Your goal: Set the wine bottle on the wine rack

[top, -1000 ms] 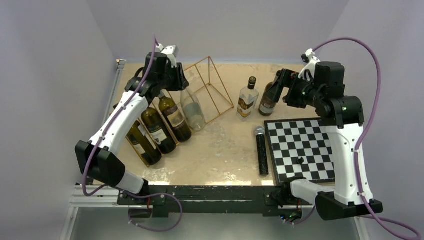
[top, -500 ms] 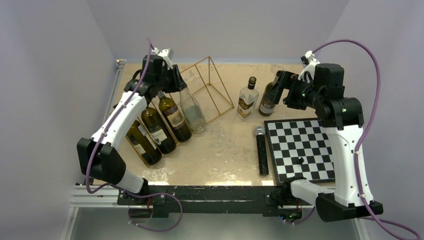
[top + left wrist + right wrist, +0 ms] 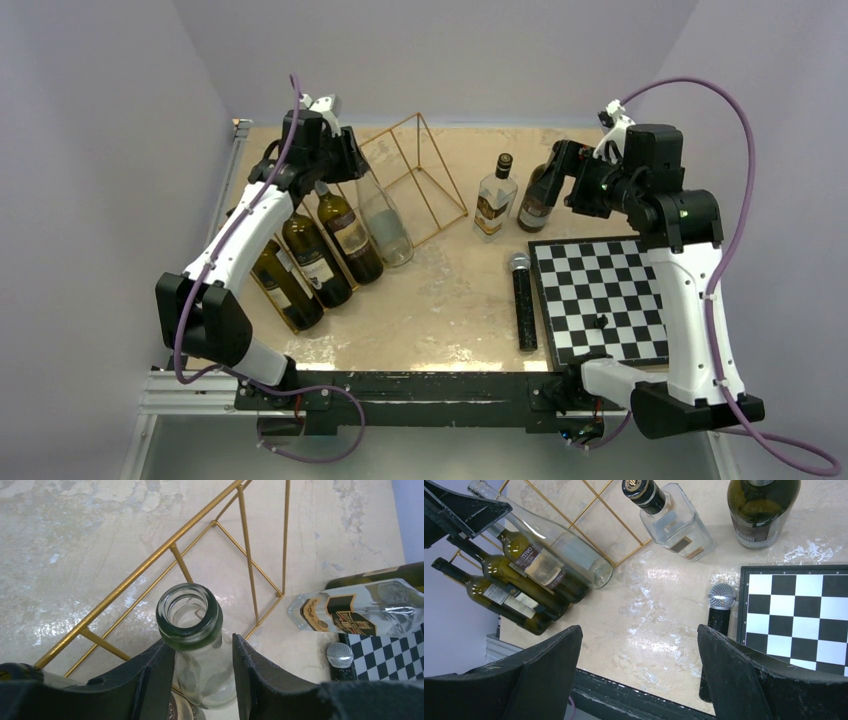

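Observation:
The gold wire wine rack [image 3: 420, 175] stands at the back left, with three dark wine bottles [image 3: 315, 260] and a clear empty bottle [image 3: 385, 222] lying slanted in its slots. My left gripper [image 3: 338, 165] is open and straddles the clear bottle's neck [image 3: 190, 615]. In the left wrist view the gripper [image 3: 201, 640] has its left finger against the glass and a gap at its right finger. My right gripper [image 3: 565, 182] is open and empty [image 3: 639, 630], above the table beside a standing dark wine bottle [image 3: 537, 200], which also shows in the right wrist view [image 3: 761, 510].
A clear square liquor bottle [image 3: 495, 200] stands left of the dark bottle. A black microphone [image 3: 523, 300] lies beside the chessboard [image 3: 605, 300] at the front right. The rack's right slots [image 3: 250, 565] hold nothing.
My left gripper has shifted slightly left and back at the clear bottle's neck. My right arm has hardly moved. The bottles stay in place.

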`<move>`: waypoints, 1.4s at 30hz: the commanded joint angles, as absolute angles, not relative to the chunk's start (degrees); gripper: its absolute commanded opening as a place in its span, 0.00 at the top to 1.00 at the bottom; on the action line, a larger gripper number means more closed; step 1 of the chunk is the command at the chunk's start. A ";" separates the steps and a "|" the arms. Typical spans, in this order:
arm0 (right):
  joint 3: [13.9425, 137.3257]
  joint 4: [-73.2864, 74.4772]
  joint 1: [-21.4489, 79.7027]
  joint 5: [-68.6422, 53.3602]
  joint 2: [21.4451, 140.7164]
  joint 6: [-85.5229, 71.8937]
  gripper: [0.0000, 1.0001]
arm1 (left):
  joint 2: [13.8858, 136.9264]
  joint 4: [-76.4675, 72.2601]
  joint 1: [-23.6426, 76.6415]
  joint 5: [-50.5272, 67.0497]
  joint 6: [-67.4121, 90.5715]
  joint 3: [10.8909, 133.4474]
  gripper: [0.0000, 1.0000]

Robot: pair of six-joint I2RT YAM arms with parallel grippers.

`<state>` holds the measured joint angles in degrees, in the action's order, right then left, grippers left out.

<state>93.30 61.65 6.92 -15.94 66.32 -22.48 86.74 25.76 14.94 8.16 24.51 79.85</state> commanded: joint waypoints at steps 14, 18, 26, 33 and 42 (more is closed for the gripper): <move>95.82 59.50 6.90 -15.23 67.81 -22.54 0.10 | 88.69 24.10 13.41 5.45 24.89 80.48 0.50; 96.01 59.42 6.86 -15.93 68.11 -22.64 0.10 | 88.10 25.14 13.18 6.61 25.60 80.64 0.50; 96.07 59.07 6.91 -17.22 67.85 -22.19 0.11 | 84.66 28.74 13.10 11.46 26.72 83.41 0.31; 96.50 60.08 6.94 -17.28 67.40 -21.51 0.10 | 82.23 24.61 13.69 26.37 24.43 84.01 0.25; 97.03 59.94 6.86 -18.05 67.78 -21.27 0.07 | 85.44 10.64 25.77 41.49 18.93 85.05 0.08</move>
